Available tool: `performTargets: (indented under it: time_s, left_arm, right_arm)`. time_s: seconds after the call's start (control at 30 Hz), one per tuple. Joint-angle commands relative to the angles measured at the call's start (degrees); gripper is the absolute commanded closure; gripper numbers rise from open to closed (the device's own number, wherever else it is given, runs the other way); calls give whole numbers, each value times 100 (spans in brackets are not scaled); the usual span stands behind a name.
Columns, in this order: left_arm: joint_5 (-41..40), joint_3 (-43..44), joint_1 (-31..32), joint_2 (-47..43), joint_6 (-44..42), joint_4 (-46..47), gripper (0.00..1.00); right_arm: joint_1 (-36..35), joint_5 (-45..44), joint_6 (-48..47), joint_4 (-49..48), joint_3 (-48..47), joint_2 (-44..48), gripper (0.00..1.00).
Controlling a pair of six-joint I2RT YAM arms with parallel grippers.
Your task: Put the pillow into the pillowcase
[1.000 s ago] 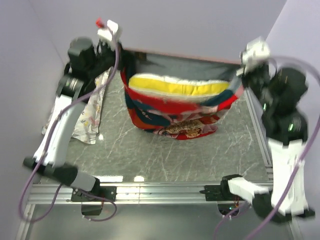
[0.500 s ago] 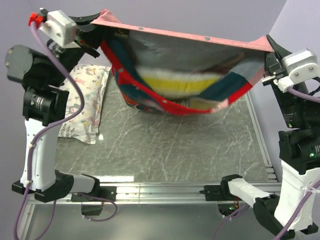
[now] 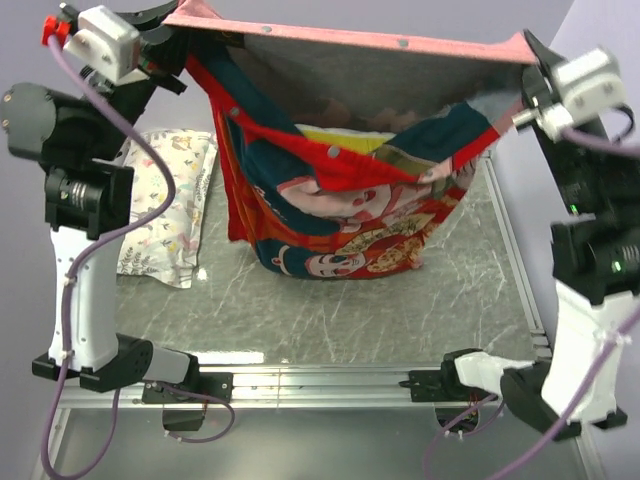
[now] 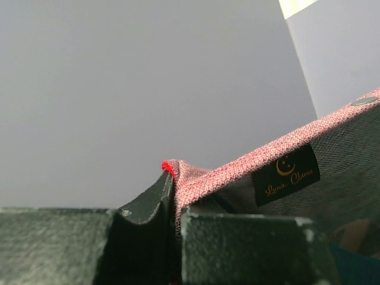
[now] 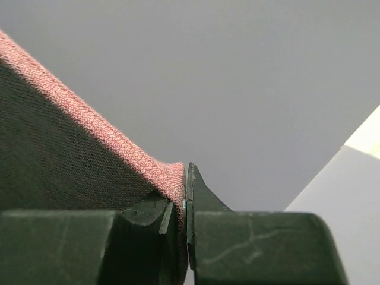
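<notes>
1. A white animal-print pillow (image 3: 170, 215) lies on the left of the grey table (image 3: 330, 320).
2. The red pillowcase (image 3: 340, 235) hangs above the table, mouth up.
3. The pale-yellow pillow (image 3: 352, 141) sits inside, mostly hidden.
4. The left gripper (image 4: 172, 181) and right gripper (image 5: 185, 190) have their jaws clamped on the pink hem corners.

The red cartoon-printed pillowcase (image 3: 340, 225) hangs stretched wide by its pink top hem, the yellow-edged pillow (image 3: 350, 140) deep inside.

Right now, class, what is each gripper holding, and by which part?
Both hold the pillowcase by its pink mouth hem: the left gripper pinches one corner, the right gripper the opposite corner.
</notes>
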State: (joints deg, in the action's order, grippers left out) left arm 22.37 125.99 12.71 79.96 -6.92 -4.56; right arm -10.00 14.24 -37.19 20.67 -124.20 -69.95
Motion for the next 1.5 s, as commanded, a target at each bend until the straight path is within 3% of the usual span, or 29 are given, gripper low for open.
performTargets:
  time_s: [0.0,0.23,0.37,0.47,0.63,0.77,0.97,1.17,1.33,1.47]
  left_arm:
    - [-2888,418,-911,-745,-302,1414,100]
    - [-3019,-356,-911,-570,-319,1510,100]
    - [-3028,143,-911,105,-109,1265,100]
    - [-2896,417,-902,730,102,1272,100]
    - [-3010,505,-919,1171,358,1264,100]
    - [-3010,277,-946,759,305,1501,100]
    - [-3160,-39,-1025,-171,112,1571,100]
    - [-3309,-927,-1025,-1332,-204,1748,100]
    - [-3424,-893,-1025,-1703,-591,1712,100]
    - [-3397,-375,-1025,-1380,-565,1459,100]
  right_arm:
    - [560,-3033,-201,-1066,85,1158,100]
    - [552,-2628,203,-730,2117,1467,100]
    - [552,-2662,300,-555,2847,1283,100]
    - [604,-3136,142,-949,3489,1081,100]
    - [745,-2822,422,-696,2930,1080,100]
    - [754,-2857,765,-249,1562,852,100]
    - [736,-2497,1178,235,276,1079,100]
    - [745,-1767,1232,105,572,1887,100]
    - [745,-1828,1276,-150,380,2047,100]
    - [745,-2082,1144,-474,448,1872,100]
